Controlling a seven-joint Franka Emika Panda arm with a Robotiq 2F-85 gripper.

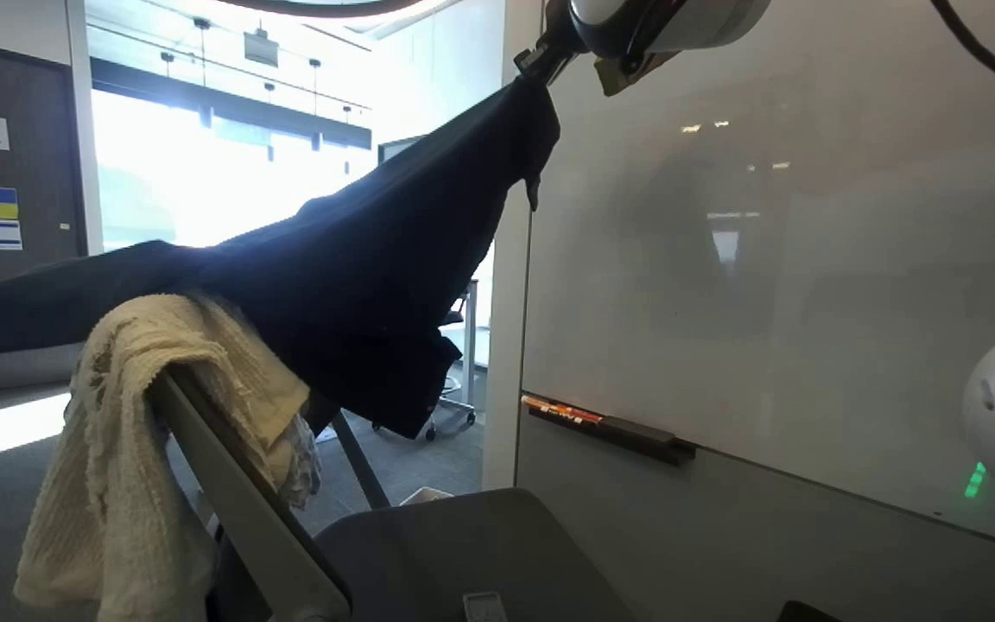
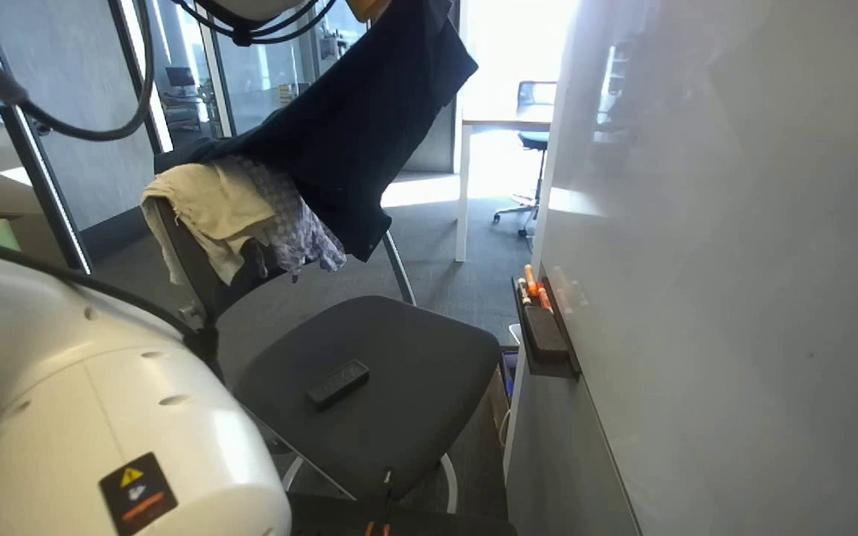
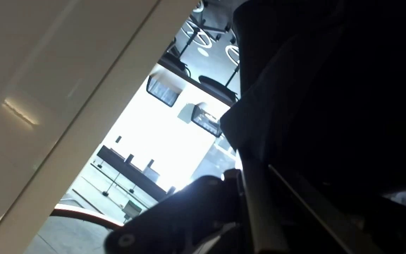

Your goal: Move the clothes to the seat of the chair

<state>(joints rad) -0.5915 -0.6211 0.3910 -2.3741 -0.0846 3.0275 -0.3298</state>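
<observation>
Holding dark garment (image 1: 394,250) by one end, higher than chair seat (image 1: 463,536)

In an exterior view: grasp garment at its upper end with gripper (image 1: 535,72), clenched on the fabric near top of frame. Trace garment sloping down from there across top of chair backrest (image 1: 230,484) and on past it to the left. Cannot tell exact contact with backrest, hidden behind cream cloth (image 1: 152,380) draped over it. Note patterned cloth (image 1: 303,466) just beside the cream one, and whiteboard (image 1: 765,276) at right.

In an exterior view: see garment stretched from top edge of frame down to backrest; cannot make out fingertips here. Note dark oblong object (image 2: 338,382) lying on chair seat. By whiteboard, log tray (image 2: 555,368) holding markers (image 2: 531,280) and eraser (image 2: 545,333). In foreground, log white robot arm (image 2: 131,402) with warning label (image 2: 138,493).

In wrist view, upside down: find garment filling right side, near-black, with barely readable folds. Find gripper at bottom, against fabric; too dark for finger detail. Beyond whiteboard edge, note bright window (image 3: 174,148) and office chairs (image 3: 219,90).
</observation>
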